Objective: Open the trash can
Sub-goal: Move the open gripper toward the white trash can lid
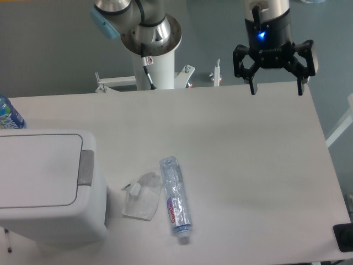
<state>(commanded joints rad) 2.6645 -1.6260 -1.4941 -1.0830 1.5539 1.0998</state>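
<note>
Overhead, black fingers (pixel 252 83) splayed wide, empty; boxy white trash can (pixel 47 187) lid flat, shut

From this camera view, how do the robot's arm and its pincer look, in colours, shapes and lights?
The pincer is black, with two angular linkage fingers below a black cylindrical body bearing a small blue light. The wrist above it is silver-grey. At the top left, an arm joint is silver with a light blue cap, above a round metal flange on a white column, where a black cable runs.
</note>
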